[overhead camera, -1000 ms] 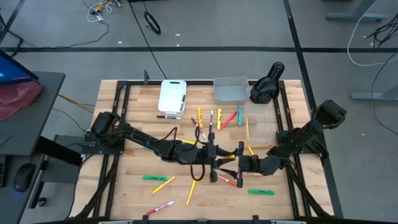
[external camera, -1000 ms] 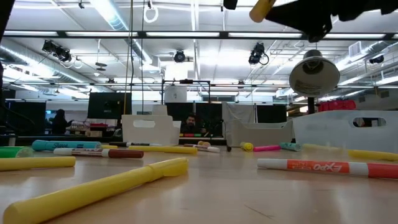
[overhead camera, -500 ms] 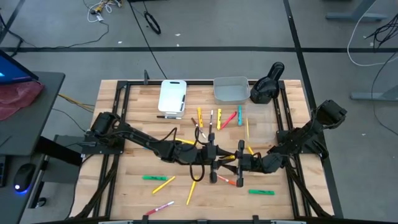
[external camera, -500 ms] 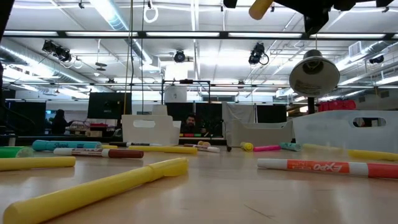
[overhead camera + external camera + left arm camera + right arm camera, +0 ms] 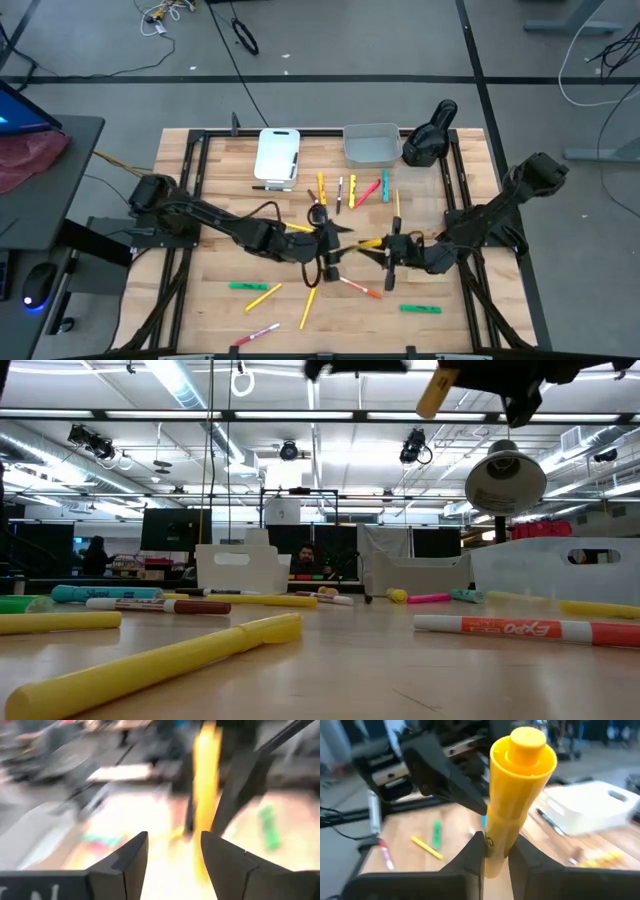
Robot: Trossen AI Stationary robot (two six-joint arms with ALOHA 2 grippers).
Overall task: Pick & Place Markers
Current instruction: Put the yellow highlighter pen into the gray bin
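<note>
right hand point(image 5: 496, 851): clamped on a yellow marker point(image 5: 512, 795), fingers pinching it low on the barrel so the capped end sticks way out. In the overhead view it's up off the tabletop point(image 5: 220, 165) near the middle, a bit right of centre.

left hand point(image 5: 172, 857): fingers apart, nothing between them. It sits just beside the right hand near the middle, and its own camera looks straight at that yellow marker out front.

other markers: scattered all over. A row point(image 5: 350, 190) of yellow, red and teal ones lies toward the bins, a green one point(image 5: 421, 308) near the front right, green and yellow ones point(image 5: 252, 290) front left, and an orange-and-white one point(image 5: 525, 628) close to the low camera.

bins: white bin point(image 5: 277, 156) and grey bin point(image 5: 371, 143) at the far edge, well apart from both hands.

step in hand, my guess: carrying the held marker over to a bin. Could also be a pass to the left hand, can't say for sure.

doing it well: the grip is low, so the long free end will want to swing. I'd move slowly, stay high enough to clear the row of markers on the way, get right over the bin's opening before letting go, and keep the two arms from clipping each other since they're so close.

what could go wrong: marker pivots in the pinch and drops short of the bin.
</note>
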